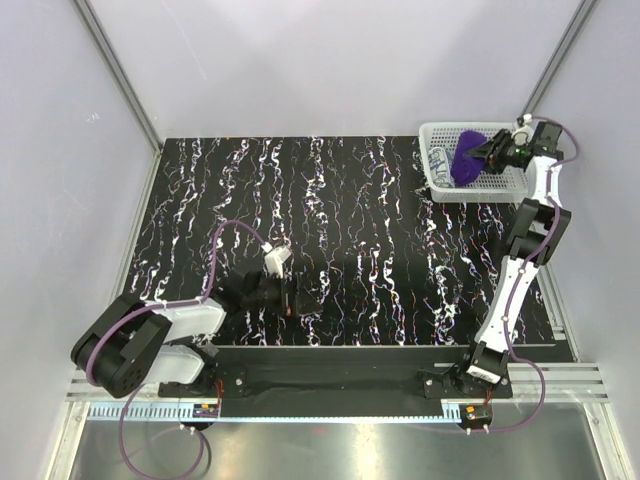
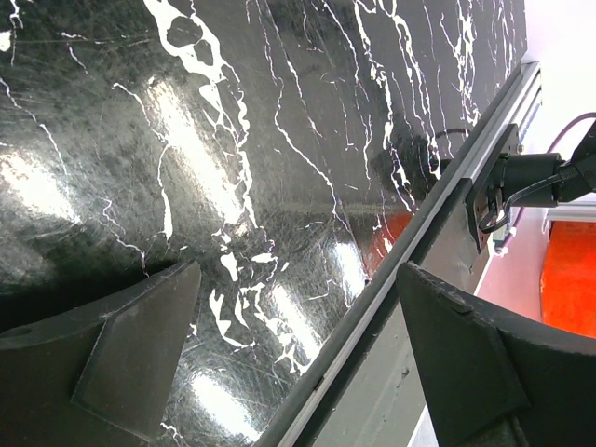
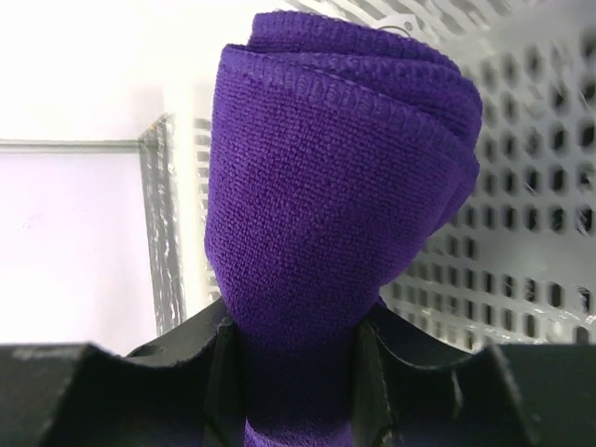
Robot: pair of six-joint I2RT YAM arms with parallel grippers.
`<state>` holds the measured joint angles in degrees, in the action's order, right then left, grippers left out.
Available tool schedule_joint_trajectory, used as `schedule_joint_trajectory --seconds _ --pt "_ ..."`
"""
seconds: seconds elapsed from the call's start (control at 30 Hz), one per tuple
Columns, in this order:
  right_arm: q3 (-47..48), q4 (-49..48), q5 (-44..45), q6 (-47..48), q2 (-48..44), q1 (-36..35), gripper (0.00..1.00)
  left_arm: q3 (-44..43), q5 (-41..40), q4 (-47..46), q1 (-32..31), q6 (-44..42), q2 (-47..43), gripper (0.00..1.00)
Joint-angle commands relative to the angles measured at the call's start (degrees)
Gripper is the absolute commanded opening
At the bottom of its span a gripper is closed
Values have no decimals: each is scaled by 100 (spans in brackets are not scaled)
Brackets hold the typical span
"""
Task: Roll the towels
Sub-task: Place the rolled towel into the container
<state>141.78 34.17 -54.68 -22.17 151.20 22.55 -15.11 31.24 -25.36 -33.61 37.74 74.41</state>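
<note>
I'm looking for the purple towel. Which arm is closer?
Right. The right arm's fingers pinch the purple towel at the white basket. The left arm's fingers hang open over the near edge of the table, far across from it.

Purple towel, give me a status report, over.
Right hand shut on rolled deep purple cloth towel, at white plastic mesh basket. Left hand open, empty, low over black marbled table. Nothing seen blocking.

Bright, sharp; glare on table (image 2: pixel 191 140).
</note>
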Motion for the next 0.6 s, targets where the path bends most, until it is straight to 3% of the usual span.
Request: schedule_joint_trajectory --seconds 0.0,0.4,0.57 --pt "516 457 -44 257 243 -48 31 26 -171 445 12 -205 240 97" --pt "1072 1688 1863 1188 727 -233 33 -53 -127 453 12 -223 390 97" --pt "1089 1830 2487 1452 718 -312 48 -44 -127 453 12 -223 416 97"
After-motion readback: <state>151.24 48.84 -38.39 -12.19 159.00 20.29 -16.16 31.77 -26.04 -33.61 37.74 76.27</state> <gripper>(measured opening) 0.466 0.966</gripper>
